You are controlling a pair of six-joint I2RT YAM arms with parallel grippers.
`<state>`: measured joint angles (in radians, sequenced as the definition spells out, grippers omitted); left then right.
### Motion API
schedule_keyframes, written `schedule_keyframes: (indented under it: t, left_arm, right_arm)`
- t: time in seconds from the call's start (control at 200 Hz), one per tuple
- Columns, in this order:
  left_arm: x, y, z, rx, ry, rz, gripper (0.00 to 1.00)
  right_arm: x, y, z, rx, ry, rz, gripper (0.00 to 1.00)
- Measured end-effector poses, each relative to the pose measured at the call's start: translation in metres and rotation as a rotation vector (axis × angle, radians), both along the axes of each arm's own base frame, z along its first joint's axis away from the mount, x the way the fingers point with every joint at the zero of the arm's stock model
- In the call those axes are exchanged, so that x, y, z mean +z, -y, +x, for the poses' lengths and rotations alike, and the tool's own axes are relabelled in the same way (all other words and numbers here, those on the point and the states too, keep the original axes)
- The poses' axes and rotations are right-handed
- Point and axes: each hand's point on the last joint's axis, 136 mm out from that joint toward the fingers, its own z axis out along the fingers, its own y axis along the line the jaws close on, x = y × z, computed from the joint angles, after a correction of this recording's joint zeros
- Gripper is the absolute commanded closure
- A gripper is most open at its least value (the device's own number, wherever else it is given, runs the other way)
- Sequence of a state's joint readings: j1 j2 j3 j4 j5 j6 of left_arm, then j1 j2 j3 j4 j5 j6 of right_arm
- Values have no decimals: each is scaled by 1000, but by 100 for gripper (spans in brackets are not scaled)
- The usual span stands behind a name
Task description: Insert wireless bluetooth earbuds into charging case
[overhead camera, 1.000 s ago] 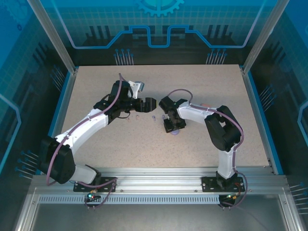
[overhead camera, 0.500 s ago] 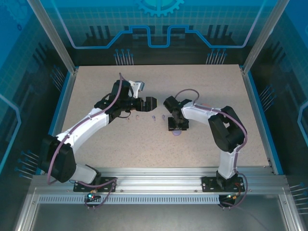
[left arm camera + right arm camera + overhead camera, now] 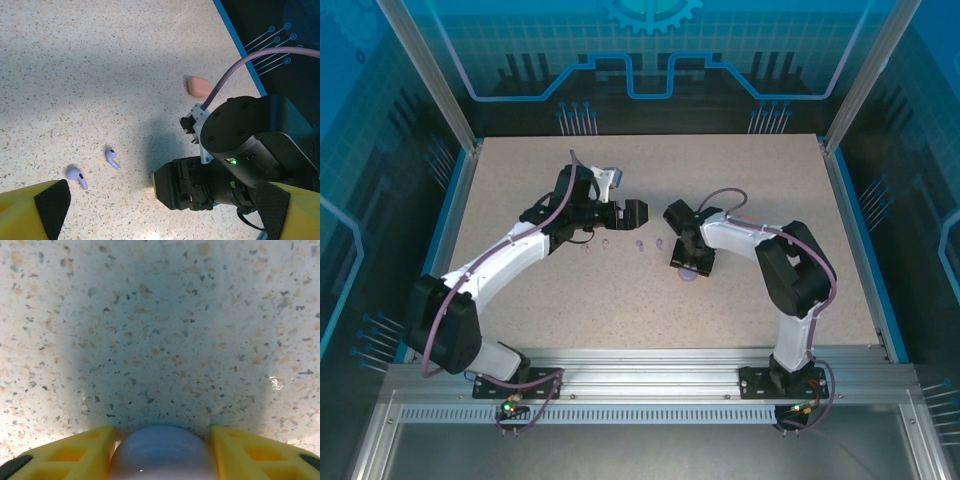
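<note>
A purple charging case (image 3: 162, 457) rests on the speckled table (image 3: 620, 300), its rounded end filling the gap between my right gripper's (image 3: 163, 447) yellow fingers (image 3: 75, 452), which are opening around its sides. From above, the case (image 3: 688, 278) peeks out just below the right gripper (image 3: 691, 262). Two purple earbuds (image 3: 112, 157) (image 3: 77, 176) lie loose on the table; seen from above, these earbuds (image 3: 641, 244) lie between the two grippers. My left gripper (image 3: 635, 212) hovers open above them, holding nothing, its jaws wide apart.
A pale pink case (image 3: 199, 85) lies farther off near the blue table edge. The right arm's black wrist (image 3: 240, 150) sits close in front of the left gripper. Two tiny pale buds (image 3: 588, 250) lie under the left forearm.
The right gripper has shifted slightly rightward over the purple case and turned clearly. The left arm has barely moved and stays open.
</note>
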<state>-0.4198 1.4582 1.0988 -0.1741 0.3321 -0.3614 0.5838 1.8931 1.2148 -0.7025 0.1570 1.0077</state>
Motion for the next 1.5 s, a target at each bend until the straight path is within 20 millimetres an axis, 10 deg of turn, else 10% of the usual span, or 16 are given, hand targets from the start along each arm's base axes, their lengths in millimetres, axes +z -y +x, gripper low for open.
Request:
schedule_keyframes:
  t: [1.261, 1.501]
  left_arm:
    - [10, 4, 1, -15, 14, -17, 1]
    - [10, 4, 1, -15, 14, -17, 1]
  right_arm:
    - [-1, -13, 0, 277, 1, -50, 42]
    - [0, -13, 0, 274, 13, -45, 57]
